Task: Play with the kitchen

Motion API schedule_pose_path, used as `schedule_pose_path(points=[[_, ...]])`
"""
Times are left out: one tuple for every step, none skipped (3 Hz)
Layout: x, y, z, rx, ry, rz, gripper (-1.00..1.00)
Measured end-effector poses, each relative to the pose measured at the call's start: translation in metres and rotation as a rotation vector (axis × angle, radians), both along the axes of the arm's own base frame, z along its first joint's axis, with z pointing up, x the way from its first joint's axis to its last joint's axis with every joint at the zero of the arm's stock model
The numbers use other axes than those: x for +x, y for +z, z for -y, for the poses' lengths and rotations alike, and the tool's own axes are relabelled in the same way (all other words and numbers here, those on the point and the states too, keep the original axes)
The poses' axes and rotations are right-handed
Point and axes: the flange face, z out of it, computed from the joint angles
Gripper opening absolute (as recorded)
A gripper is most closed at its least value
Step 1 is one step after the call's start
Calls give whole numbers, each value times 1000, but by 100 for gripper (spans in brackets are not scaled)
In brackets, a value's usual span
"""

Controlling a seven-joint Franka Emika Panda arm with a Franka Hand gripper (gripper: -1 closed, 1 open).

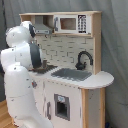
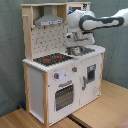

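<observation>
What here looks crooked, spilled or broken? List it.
Nothing stands out. The toy kitchen stands upright; its grey hood, oven door and black faucet sit square in place. No spill shows on the hob or the tabletops. The gripper hangs over the counter by the sink.

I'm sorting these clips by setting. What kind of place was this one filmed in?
Probably a lab or studio set-up, not a real home kitchen: the kitchen is a toy, standing alone on wooden tabletops before a grey curtain backdrop, with the robot arm reaching over its counter.
</observation>
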Motion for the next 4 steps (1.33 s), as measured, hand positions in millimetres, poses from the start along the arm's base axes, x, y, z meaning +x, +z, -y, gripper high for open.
schedule_pose_path(points=[[-9,-4,13,-16,-25,2,-100],[-19,-7,26,-30,-48,7,-100],[-28,-8,40,-41,-70,18,-100],[-36,-8,53,-49,-92,32,-100]])
